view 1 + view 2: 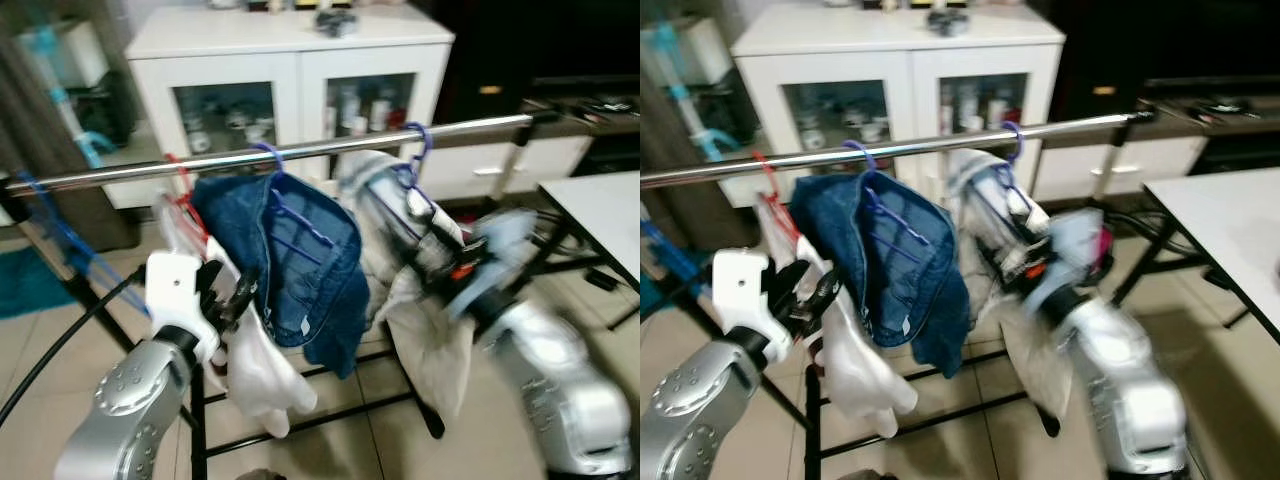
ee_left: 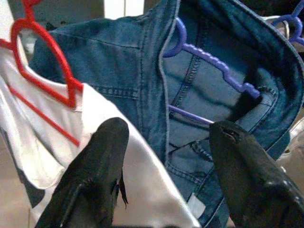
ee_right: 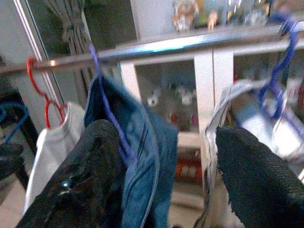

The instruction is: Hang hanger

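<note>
Head views: four hangers sit on the steel rail (image 1: 300, 150): a blue hanger at the left end, a red hanger (image 1: 180, 185) with a white garment (image 1: 255, 370), a purple hanger (image 1: 290, 215) carrying the denim garment (image 1: 320, 270), and a second purple hanger (image 1: 415, 150) with a pale garment (image 1: 430, 340). The left hand (image 1: 228, 300) hovers low beside the white garment; the right hand (image 1: 445, 250), blurred, sits just under the second purple hanger's hook. That hook appears to be over the rail already.

Left wrist view: the left hand's fingers (image 2: 90, 180) are spread and empty, with the denim and the red hanger just ahead of them.

Right wrist view: the right hand's fingers (image 3: 256, 175) stand apart, gripping nothing, the rail above and beyond them.

Risk, as I judge it: the right hand is close to the pale garment, so a finger could snag the cloth as it pulls away and lift the hook off the rail. A sideways brush could also slide the hanger into the denim.
</note>
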You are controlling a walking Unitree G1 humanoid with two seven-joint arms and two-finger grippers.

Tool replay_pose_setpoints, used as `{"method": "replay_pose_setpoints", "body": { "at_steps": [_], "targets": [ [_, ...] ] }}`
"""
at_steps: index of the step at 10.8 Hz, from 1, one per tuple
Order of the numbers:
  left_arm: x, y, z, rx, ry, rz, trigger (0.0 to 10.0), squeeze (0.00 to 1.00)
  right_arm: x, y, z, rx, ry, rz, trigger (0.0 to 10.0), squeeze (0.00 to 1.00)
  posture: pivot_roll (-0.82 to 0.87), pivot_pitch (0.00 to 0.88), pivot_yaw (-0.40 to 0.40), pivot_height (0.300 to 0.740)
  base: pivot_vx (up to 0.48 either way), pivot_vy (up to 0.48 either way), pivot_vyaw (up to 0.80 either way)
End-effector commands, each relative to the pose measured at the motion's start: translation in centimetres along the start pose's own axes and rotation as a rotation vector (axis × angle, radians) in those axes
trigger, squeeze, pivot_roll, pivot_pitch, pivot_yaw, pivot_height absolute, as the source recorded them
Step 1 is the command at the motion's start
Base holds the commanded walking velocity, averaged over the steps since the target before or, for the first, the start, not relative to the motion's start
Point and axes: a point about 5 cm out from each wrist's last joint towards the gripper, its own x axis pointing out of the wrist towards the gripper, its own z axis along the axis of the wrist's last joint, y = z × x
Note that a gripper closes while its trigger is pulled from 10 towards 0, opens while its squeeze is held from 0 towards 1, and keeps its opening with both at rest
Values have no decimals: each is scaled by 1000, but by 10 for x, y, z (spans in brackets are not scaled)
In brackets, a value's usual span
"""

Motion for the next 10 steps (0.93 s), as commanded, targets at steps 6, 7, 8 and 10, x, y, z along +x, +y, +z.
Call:
{"method": "replay_pose_setpoints", "body": {
  "at_steps": [6,7,8,10],
  "targets": [
    [-4,-6,18,132,-82,-14,10000,0,4,6,-5,-112,40,-13,10000,1000,-67,0,51,740,0,0,533],
    [-7,-6,22,149,-97,-2,10000,0,3,3,0,-111,18,-19,10000,1000,-61,0,50,740,0,0,800],
    [-11,-7,22,155,-98,3,10000,0,1,4,1,-119,15,-6,10000,1000,-60,0,49,740,0,0,800],
    [-12,-5,22,163,-106,15,10000,0,4,7,3,-83,-4,1,10000,1000,-55,0,45,740,0,0,800]
  ]
}}
